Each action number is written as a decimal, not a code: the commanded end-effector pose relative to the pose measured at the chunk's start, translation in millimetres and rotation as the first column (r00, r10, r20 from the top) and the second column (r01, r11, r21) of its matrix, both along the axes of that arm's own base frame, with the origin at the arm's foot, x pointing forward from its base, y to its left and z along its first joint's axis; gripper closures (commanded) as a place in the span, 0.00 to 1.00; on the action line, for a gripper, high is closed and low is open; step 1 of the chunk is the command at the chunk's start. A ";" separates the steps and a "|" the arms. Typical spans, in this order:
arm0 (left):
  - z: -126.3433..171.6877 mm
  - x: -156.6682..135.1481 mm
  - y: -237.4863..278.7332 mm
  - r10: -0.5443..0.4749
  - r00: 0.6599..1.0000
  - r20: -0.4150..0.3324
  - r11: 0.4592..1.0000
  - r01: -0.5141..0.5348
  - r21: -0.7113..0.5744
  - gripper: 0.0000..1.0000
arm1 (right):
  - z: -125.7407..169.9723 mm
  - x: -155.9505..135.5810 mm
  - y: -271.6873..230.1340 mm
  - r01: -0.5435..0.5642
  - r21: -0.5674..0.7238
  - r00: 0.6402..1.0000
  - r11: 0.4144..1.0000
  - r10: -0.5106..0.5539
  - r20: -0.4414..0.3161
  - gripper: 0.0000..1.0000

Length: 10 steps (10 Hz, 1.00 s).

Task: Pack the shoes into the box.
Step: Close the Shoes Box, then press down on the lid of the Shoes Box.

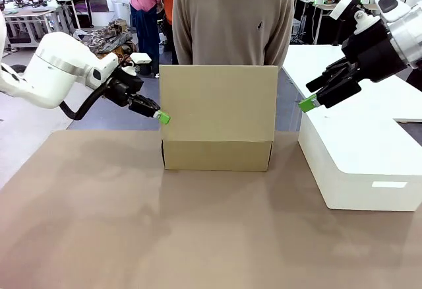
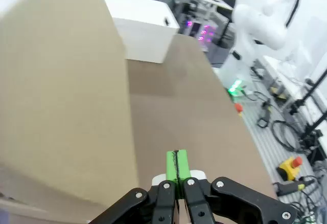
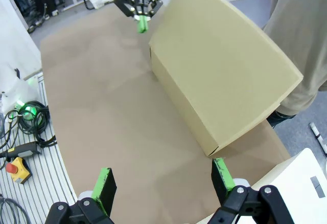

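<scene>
1. Left gripper [image 1: 163,118] first: its green pads are pressed flat together with nothing between them, and the tip sits right at the left edge of the raised lid [image 1: 218,102]. I judge it's nudging or steadying that flap, and a closed tip gives only a small contact that could slide off the cardboard edge.
2. If it slips, the flap could spring back up or drop unevenly; the flap looks light and bendy.
3. Push too hard sideways and the whole box [image 1: 217,155] may skid toward the white box [image 1: 359,163] on the right side of the tabletop [image 1: 132,223], since nothing pins it down.
4. Over to the right gripper [image 3: 162,180]: fingers spread wide, holding nothing, hovering to the right of the box and above the white box. It's free to brace, but a careless move could clip the box's corner.
5. The box sits toward the far edge of the tabletop, centred, lid standing tall, right in front of the person's torso [image 1: 232,18]. Either arm swinging past the lid heads their way.
6. The shoes: the interior is hidden behind the lid, so closing blind could crush a shoe or tissue.
</scene>
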<state>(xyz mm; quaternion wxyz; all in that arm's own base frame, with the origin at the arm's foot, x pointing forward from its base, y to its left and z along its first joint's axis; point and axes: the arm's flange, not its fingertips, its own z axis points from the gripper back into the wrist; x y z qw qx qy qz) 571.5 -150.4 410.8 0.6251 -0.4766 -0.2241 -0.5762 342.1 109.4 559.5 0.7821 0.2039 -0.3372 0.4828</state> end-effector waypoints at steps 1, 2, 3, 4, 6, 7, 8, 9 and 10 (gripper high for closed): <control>0.7 9.0 0.1 0.109 0.988 0.105 0.993 -0.112 0.023 1.00 | -1.1 3.3 -1.0 -0.027 0.027 1.000 0.999 0.026 0.014 0.00; 3.3 17.0 4.0 0.148 0.981 0.125 0.988 -0.152 0.026 1.00 | -1.1 3.3 -1.0 -0.027 0.027 1.000 0.999 0.026 0.014 0.00; 4.1 23.5 9.0 0.178 0.975 0.134 0.983 -0.183 0.027 1.00 | -1.1 3.3 -1.0 -0.027 0.027 1.000 0.999 0.026 0.014 0.00; 6.2 25.4 13.3 0.174 0.976 0.128 0.983 -0.180 0.036 1.00 | -1.1 3.3 -1.0 -0.027 0.027 1.000 0.999 0.026 0.014 0.00; 4.4 23.4 9.9 0.152 0.982 0.111 0.987 -0.157 0.044 1.00 | -1.1 3.3 -1.0 -0.027 0.027 1.000 0.999 0.026 0.014 0.00; 4.4 23.4 9.9 0.152 0.982 0.111 0.987 -0.157 0.044 1.00 | -1.1 3.3 -1.0 -0.027 0.027 1.000 0.999 0.026 0.014 0.00; 4.4 23.4 9.9 0.152 0.982 0.111 0.987 -0.157 0.044 1.00 | -1.1 3.3 -1.0 -0.027 0.027 1.000 0.999 0.026 0.014 0.00; 4.4 23.4 9.9 0.152 0.982 0.111 0.987 -0.157 0.044 1.00 | -1.1 3.3 -1.0 -0.027 0.027 1.000 0.999 0.026 0.014 0.00; 4.4 23.4 9.9 0.152 0.982 0.111 0.987 -0.157 0.044 1.00 | -1.1 3.3 -1.0 -0.027 0.027 1.000 0.999 0.026 0.014 0.00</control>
